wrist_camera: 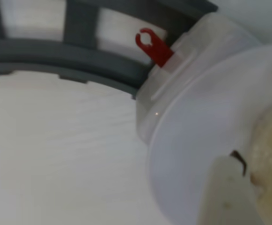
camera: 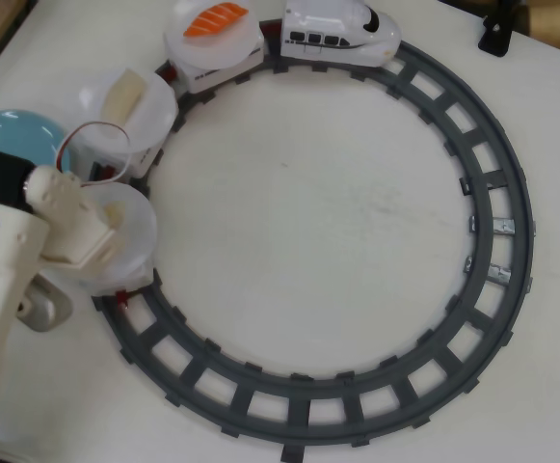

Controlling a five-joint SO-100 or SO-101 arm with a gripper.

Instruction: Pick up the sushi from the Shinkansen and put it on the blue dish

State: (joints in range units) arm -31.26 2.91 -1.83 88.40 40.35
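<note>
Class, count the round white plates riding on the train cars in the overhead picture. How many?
3: one bearing the salmon piece behind the Shinkansen, one mid-left, one partly under the arm.

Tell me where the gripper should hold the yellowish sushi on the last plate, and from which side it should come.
Grip the sushi across its narrow width, on the long sides, coming down from above. It lies flat on the round white plate, whose surface leaves no room from the sides. The gripper is already over it.

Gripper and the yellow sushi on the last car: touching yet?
Cannot tell. In the wrist view a fingertip meets the sushi edge in blur; overhead, the gripper hides the contact.
</note>
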